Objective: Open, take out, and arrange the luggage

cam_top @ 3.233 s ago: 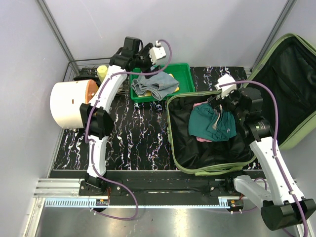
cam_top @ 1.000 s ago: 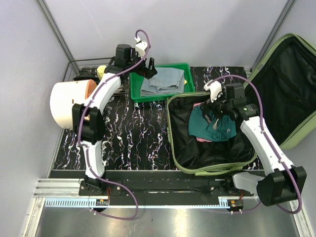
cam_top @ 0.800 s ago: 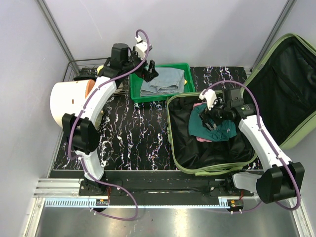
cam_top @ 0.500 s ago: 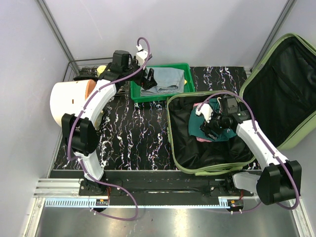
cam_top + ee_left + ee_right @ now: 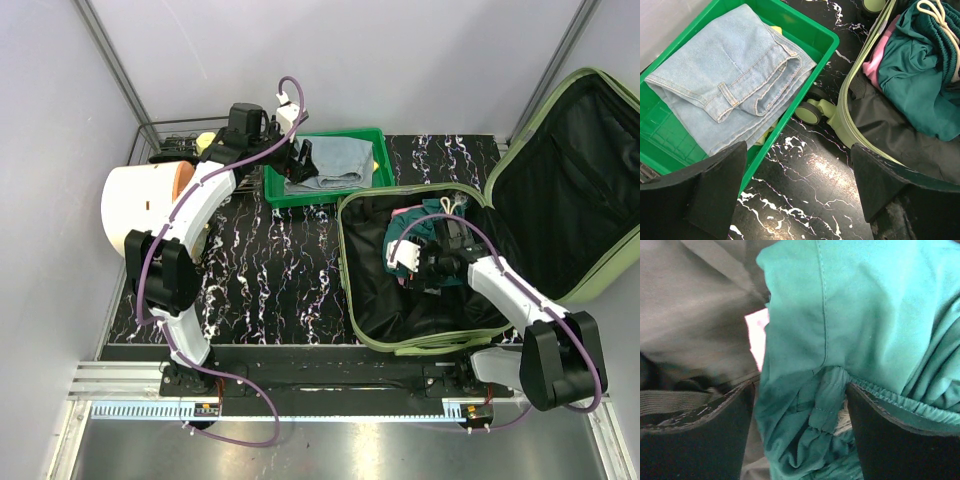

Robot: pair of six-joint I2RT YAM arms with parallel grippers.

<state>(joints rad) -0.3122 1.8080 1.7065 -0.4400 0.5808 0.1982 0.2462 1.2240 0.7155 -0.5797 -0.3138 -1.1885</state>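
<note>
The luggage [image 5: 352,300] lies open on the right of the table, its lid [image 5: 575,170] leaning back. In it are a teal garment [image 5: 428,222] and a pink one [image 5: 406,214]. My right gripper [image 5: 422,262] is down inside the luggage. In the right wrist view it [image 5: 800,430] is open, with bunched teal cloth [image 5: 840,315] between its fingers [image 5: 695,440]. My left gripper [image 5: 303,160] hovers open and empty over the green tray [image 5: 378,135]. The left wrist view shows folded jeans [image 5: 735,85] in that tray [image 5: 810,25] and a suitcase wheel [image 5: 807,113].
A white cylindrical container [image 5: 135,210] lies at the left edge. A wire rack [image 5: 175,135] with a yellow object [image 5: 207,143] stands at the back left. The black marbled table [image 5: 270,270] lies between the arms.
My right gripper has moved nearer and to the left, down onto the teal garment, which has bunched toward the back. My left gripper has left the jeans flat in the tray and drawn back.
</note>
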